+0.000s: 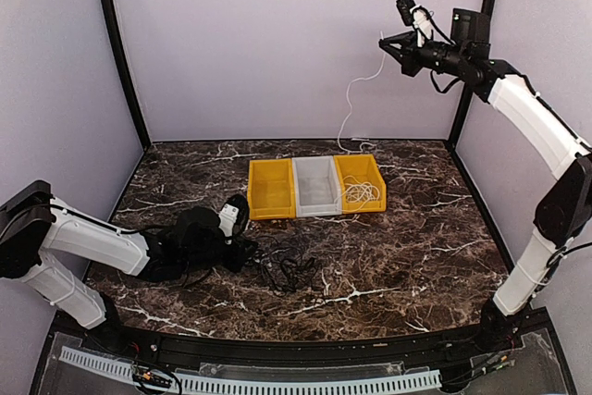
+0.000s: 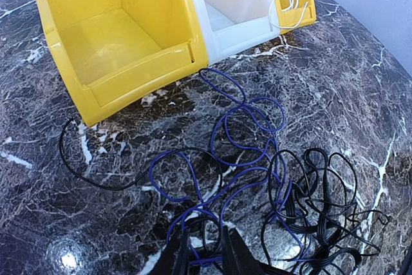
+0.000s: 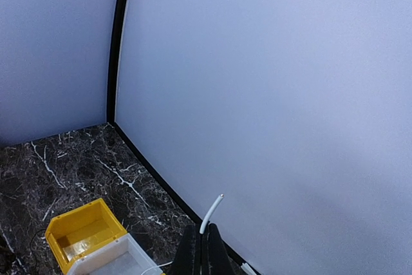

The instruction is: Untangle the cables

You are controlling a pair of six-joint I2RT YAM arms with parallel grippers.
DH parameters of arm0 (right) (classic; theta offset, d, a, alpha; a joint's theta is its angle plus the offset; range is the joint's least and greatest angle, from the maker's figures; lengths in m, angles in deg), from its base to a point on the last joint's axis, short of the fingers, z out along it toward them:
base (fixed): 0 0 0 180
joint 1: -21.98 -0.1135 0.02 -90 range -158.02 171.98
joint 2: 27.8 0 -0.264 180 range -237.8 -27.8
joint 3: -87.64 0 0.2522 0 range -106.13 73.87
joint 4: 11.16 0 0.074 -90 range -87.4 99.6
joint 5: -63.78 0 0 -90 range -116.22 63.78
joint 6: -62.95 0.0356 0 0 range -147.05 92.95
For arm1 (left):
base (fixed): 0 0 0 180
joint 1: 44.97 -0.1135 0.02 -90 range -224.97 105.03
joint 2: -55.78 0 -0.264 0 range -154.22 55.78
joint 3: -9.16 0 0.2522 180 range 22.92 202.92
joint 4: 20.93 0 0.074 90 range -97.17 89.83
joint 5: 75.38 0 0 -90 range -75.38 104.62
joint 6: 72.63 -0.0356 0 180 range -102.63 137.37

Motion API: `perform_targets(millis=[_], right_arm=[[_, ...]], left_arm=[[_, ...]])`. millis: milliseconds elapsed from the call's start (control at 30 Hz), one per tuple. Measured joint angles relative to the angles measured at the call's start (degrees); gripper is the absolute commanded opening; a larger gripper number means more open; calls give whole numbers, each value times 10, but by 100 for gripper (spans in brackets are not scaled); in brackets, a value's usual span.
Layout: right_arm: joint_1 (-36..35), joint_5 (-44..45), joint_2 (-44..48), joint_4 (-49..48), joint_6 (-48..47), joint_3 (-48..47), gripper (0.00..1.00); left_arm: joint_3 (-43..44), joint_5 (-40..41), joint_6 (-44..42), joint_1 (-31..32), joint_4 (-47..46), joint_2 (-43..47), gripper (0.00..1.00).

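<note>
Just in front of the bins, left of centre, the left gripper (image 2: pixel 205 252) sits low over the dark tangle, its fingers a little apart with a strand of the blue-violet cable (image 2: pixel 248 123) lying between them, not visibly clamped. That cable's loops cross the black cable (image 2: pixel 322 178) just to the right, so the two are not yet separated. A good grip would take one blue strand only, at an outer loop clear of the black knot, and draw it slowly and low toward the left edge, stopping if black loops drag along. Beyond, three bins stand in a row mid-table: yellow bin (image 2: pixel 71 62), white bin (image 1: pixel 314 205), far yellow bin (image 1: pixel 375 178). The white cable (image 1: pixel 350 104) has a coil in the far yellow bin and rises to the right gripper (image 1: pixel 387 43), pressed together on its end high near the back right corner; lowering it straight over that bin would probably avoid the dark pair
</note>
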Motion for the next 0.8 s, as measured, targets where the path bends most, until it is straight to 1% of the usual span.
perform_targets(millis=[100,333,500,633,800], right_arm=[[-3,0,0,-7,0,25,0],[-12,1,0,-20,-1,134,0],[-16,2,-1,-20,-5,195,0],[-19,-5,-26,-14,-16,210,0],[-33,-6,-96,21,-39,209,0]], left_arm=[[0,0,2,0,0,0,20],[-3,1,5,0,-1,0,20],[-6,2,7,0,-4,-4,21],[-6,2,10,0,-6,-10,21],[-9,3,13,0,-8,-11,21]])
